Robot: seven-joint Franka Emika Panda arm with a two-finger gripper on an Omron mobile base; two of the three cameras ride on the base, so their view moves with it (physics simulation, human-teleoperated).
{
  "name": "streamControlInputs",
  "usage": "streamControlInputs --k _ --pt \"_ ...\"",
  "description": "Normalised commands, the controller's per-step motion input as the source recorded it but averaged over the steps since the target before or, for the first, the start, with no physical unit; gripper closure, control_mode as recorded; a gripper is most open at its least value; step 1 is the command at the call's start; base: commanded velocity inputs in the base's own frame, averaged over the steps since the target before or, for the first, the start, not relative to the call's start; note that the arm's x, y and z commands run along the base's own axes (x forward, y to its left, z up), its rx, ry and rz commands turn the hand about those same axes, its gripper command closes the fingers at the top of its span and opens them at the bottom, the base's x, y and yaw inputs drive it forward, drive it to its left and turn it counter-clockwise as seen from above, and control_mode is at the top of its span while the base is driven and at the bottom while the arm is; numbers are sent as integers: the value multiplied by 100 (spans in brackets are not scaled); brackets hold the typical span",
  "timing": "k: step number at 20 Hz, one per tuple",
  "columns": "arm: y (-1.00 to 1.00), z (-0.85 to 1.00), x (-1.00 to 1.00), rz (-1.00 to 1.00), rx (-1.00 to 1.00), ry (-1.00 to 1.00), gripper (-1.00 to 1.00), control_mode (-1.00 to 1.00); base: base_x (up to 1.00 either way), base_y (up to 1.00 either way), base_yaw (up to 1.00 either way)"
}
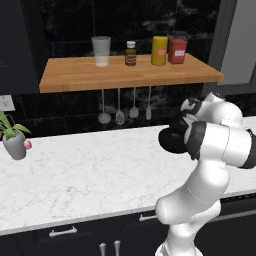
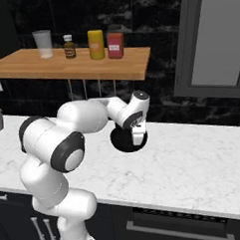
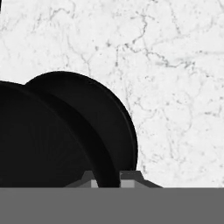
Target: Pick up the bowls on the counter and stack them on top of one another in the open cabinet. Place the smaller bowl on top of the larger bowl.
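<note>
While the pincer [image 3: 108, 177] sits closed on the rim of a black bowl [image 3: 48, 144], that bowl shows in the hand view as a matte, all-black round with a thin edge running between the two finger tips [image 3: 89, 178]; which of the two bowls it is cannot be told. It hangs over the white marble table [image 3: 175, 87], and in the right base view its dark disc [image 2: 126, 139] lies just under the hand. Above, the open cabinet [image 1: 130, 75] carries a clear glass [image 1: 101, 50], a brown bottle [image 1: 130, 53], a yellow canister [image 1: 159, 50] and a red box [image 1: 177, 49]. Utensils [image 1: 119, 107] hang under it. At the table's left end the left base view shows a potted plant [image 1: 14, 137].
</note>
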Motion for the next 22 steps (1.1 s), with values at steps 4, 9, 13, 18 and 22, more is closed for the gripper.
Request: streamControlInputs --k 4,9,13,18,22 --pt "0 -44 32 0 0 0 100 -100 0 0 0" --pt "0 -41 34 0 0 0 100 -100 0 0 0" --pt "0 -33 51 0 -1 4 100 -100 0 0 0" --pt "0 -38 40 0 -4 13 100 -100 0 0 0" --pt "0 -11 15 0 -2 5 100 -100 0 0 0"
